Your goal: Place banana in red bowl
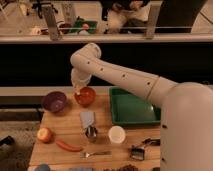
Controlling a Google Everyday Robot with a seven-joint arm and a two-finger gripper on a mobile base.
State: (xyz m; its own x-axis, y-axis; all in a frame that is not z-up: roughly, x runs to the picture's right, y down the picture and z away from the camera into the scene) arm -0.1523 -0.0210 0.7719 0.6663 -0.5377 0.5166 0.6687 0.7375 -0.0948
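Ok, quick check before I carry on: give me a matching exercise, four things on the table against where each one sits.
Things:
1. red bowl
2. purple bowl
3. green tray
4. apple

Places:
A. right part of the table, beside the robot's body
B. front left, near the carrot stick
C. back left corner
D. back centre, right under the hand

Pairs: 1-D, 2-C, 3-A, 4-B

The hand sits at the red bowl's left rim with something pale at its tip, probably the banana.
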